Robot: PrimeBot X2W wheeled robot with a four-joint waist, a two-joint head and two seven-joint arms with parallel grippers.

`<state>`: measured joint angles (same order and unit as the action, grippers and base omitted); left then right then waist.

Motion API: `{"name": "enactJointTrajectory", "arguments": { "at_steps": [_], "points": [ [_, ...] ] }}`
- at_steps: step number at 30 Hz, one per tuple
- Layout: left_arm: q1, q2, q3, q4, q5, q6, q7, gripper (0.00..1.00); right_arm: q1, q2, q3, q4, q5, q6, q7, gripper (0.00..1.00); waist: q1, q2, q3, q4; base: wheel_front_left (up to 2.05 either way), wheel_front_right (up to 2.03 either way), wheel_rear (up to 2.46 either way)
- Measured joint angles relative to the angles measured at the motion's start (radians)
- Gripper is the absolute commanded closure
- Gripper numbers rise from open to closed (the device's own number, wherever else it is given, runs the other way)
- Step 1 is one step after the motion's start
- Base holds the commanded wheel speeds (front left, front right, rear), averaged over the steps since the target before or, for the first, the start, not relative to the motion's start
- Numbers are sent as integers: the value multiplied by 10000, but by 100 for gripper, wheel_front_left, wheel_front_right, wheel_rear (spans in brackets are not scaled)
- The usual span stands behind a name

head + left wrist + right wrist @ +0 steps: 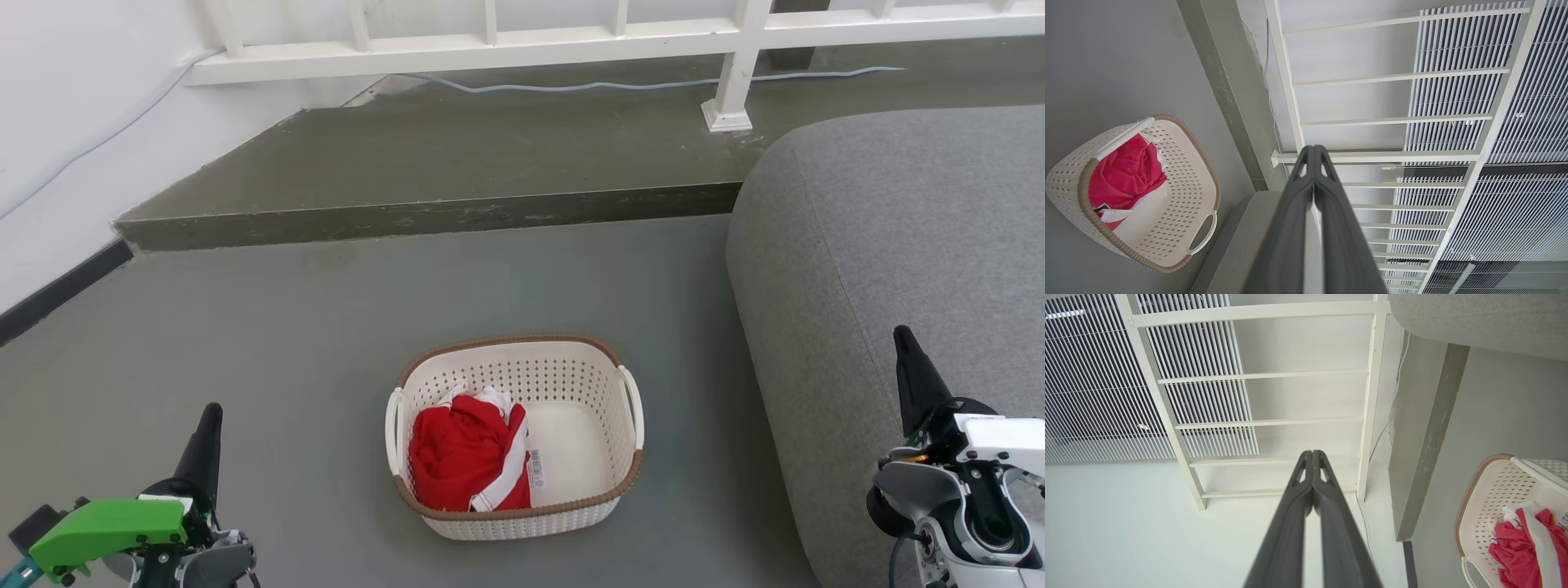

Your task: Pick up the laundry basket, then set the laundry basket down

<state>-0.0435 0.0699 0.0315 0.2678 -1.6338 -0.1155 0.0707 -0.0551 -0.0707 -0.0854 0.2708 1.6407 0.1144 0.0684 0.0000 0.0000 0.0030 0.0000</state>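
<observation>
The laundry basket (571, 392) is cream-white and perforated, with a brown rim and white loop handles at its sides. It stands on the grey floor in the lower middle of the head view, with a red and white garment (469, 453) inside. The basket (1184, 171) also shows at the left of the left wrist view, and the basket (1494, 490) at the right edge of the right wrist view. My left gripper (210, 416) is shut at the lower left, well apart from the basket. My right gripper (902, 339) is shut at the lower right, over the sofa. Both are empty.
A grey sofa (898, 245) fills the right side, close to the basket. Behind the basket a raised dark step (441, 216) crosses the floor, with a white railing (571, 41) and a cable along it. A white wall (57, 122) stands at the left.
</observation>
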Motion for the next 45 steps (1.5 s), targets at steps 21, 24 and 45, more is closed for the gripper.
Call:
{"name": "enactJointTrajectory", "arguments": {
  "at_steps": [21, 24, 45],
  "points": [
    [-73, -13, 10, 88, 0, -2, 2, 100, 0, 6, -15, 56, 2, 0, 2, 100, 0, 0, -3, 0, 0, 0, 0],
    [-101, -13, 12, 88, 0, -2, 2, 100, 0, 6, -17, 61, 2, 0, 2, 100, 0, 0, -3, 0, 0, 0, 0],
    [-131, -19, 23, 107, 0, -77, 2, 100, -1, 10, -33, 100, 2, 2, 27, 100, 0, 0, -5, 0, 0, 0, 0]
  ]
}}
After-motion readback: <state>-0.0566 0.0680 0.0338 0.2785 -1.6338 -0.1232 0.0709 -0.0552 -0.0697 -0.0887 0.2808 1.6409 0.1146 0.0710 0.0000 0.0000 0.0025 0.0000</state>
